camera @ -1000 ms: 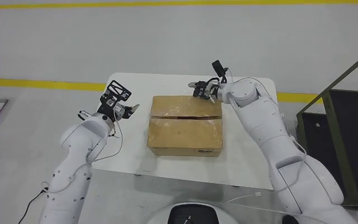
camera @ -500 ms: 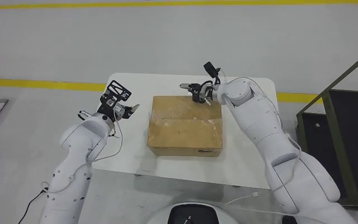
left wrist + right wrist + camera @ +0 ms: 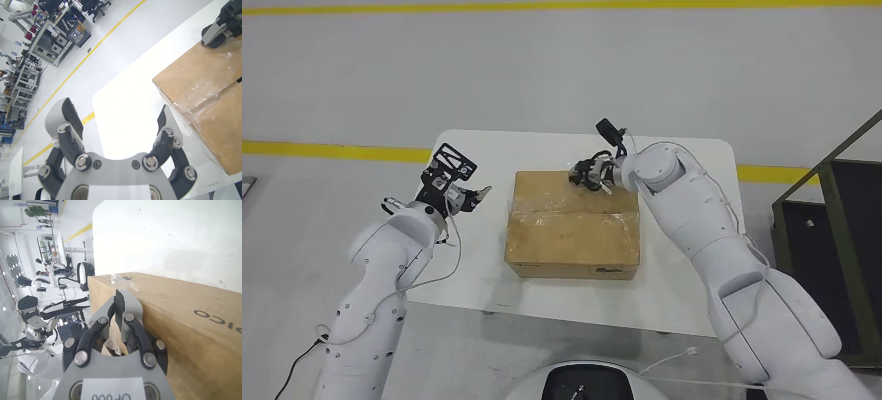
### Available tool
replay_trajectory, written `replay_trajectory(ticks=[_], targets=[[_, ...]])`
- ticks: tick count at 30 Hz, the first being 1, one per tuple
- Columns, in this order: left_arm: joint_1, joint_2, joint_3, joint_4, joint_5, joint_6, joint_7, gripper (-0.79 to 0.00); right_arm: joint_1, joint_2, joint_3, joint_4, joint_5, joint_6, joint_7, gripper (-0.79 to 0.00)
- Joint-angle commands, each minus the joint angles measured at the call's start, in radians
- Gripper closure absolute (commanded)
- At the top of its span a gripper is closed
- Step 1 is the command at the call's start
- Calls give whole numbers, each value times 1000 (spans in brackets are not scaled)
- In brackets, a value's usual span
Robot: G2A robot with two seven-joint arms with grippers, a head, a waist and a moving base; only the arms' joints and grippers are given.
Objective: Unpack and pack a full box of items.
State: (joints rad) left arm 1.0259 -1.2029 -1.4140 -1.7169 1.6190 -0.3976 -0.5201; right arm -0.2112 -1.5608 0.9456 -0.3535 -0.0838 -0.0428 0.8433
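A brown cardboard box [image 3: 572, 225] stands closed in the middle of the white table [image 3: 482, 160], with crinkled clear tape [image 3: 206, 91] over its top seam. My right gripper [image 3: 583, 177] rests at the back edge of the box top, fingers [image 3: 118, 306] pressed together beside the box [image 3: 189, 323] and a loose strip of tape [image 3: 122, 281]. From the left wrist it appears as the right gripper [image 3: 214, 38] touching the box [image 3: 198, 79] top. My left gripper [image 3: 457, 192] hangs over the table left of the box, its pads [image 3: 72, 115] spread wide with nothing between them.
A dark metal frame [image 3: 842, 230] stands off the table's right side. Bare table surface lies left of the box and along its right and front edges. A yellow floor line [image 3: 332, 152] runs behind the table.
My right gripper has slid left along the box's back edge and come down onto the box top. The left arm has stayed where it was.
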Motion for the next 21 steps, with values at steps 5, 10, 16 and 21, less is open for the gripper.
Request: replay_trajectory(ticks=[5,10,16,21], targets=[[0,0,0,0,0,0,0,-785,24,16,54,15,69,4,6,-215],[0,0,0,0,0,0,0,-785,24,42,93,11,101,28,79,-311],[0,0,0,0,0,0,0,-785,-4,76,134,-30,130,82,188,-376],[0,0,0,0,0,0,0,-785,-48,99,163,-115,149,148,247,-376]])
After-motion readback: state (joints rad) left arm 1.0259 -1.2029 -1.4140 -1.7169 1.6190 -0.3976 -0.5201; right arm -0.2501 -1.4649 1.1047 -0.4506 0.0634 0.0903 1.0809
